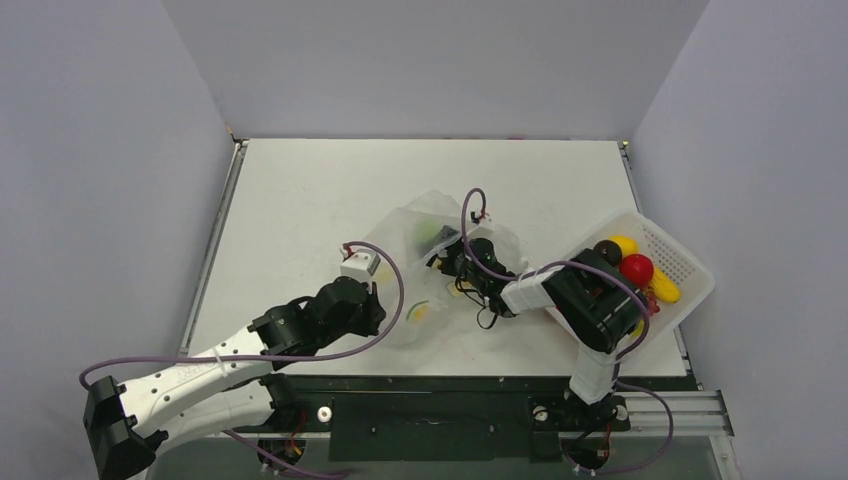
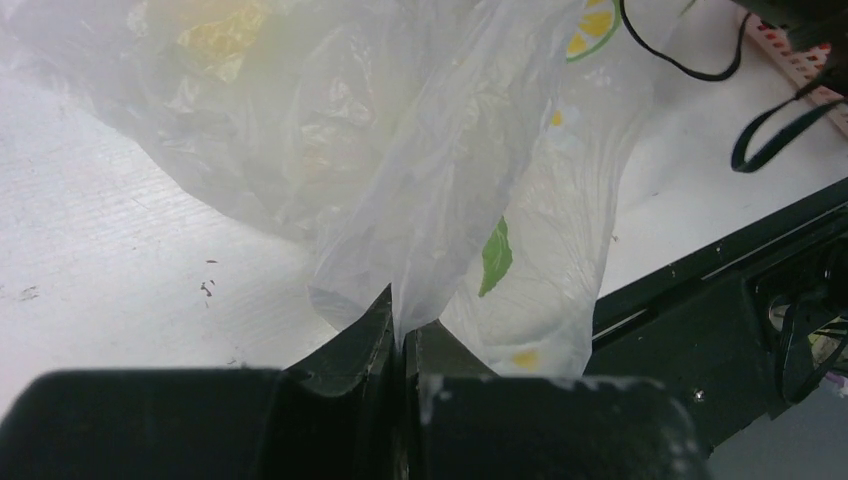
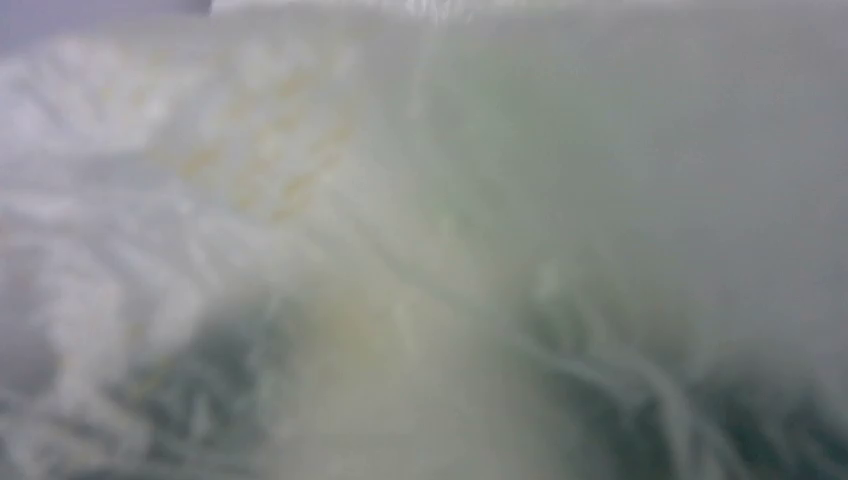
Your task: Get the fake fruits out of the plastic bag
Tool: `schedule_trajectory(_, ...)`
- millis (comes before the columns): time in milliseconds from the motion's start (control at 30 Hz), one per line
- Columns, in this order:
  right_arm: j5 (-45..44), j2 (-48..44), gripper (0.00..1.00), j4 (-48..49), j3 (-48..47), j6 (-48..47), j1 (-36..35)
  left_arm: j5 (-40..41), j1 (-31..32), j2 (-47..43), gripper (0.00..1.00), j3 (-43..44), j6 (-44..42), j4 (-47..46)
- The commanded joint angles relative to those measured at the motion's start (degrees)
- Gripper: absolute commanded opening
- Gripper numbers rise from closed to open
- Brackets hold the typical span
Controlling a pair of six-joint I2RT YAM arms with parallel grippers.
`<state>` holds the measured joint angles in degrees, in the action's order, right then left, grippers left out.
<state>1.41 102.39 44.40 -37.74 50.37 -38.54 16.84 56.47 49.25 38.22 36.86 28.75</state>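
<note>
The left gripper [image 2: 403, 338] is pinching the plastic bag [image 2: 440, 180] tight, well above the table [image 1: 300, 200]. The right gripper [image 1: 443, 250] is reaching inside the bag near a green fruit [image 1: 425, 236]; I cannot tell how wide it stands. Other fake fruits [image 1: 636, 268] are lying in the white basket [image 1: 690, 262].

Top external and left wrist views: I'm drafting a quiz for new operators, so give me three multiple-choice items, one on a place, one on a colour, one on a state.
1. Where on the table does the white basket sit?
A) far left corner B) right edge C) under the left arm
2. What colour is the round fruit in the basket's middle?
A) blue B) pink C) red
3. How is the left gripper?
A) shut on the plastic bag B) open over bare table C) holding a fruit

Answers:
1 B, it sits at the right edge.
2 C, it is glossy red.
3 A, it pinches a fold of film.
</note>
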Motion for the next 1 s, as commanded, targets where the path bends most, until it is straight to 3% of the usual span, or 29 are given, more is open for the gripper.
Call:
schedule_trajectory(0,-0.73,5.5,0.78,12.69,-3.91,7.78,0.5,-2.67,-0.25,-1.3,0.0,-0.51,-0.48,-3.0)
schedule_trajectory(133,-6.26,8.75,0.82,18.31,-4.29,12.64,0.42,-4.22,-0.3,-0.73,0.0,-0.38,-0.82,-3.65)
schedule_trajectory(467,-7.45,11.93,0.84,13.04,-11.18,13.02,-0.03,-5.83,-0.22,-0.86,0.0,-1.22,-1.35,-5.71)
schedule_trajectory(800,-8.25,16.57,0.85,5.8,-20.94,3.05,-4.03,-5.67,-0.31,0.01,0.0,0.21,-1.87,-7.48)
schedule_trajectory(867,-10.36,17.84,0.85,-0.49,-24.97,1.34,-5.72,-5.8,-0.31,0.4,0.0,1.03,-2.29,-7.79)
schedule_trajectory(967,-19.13,20.66,0.85,-17.23,-33.74,-0.13,-8.18,-6.09,-0.29,1.16,0.0,2.12,-2.52,-7.58)
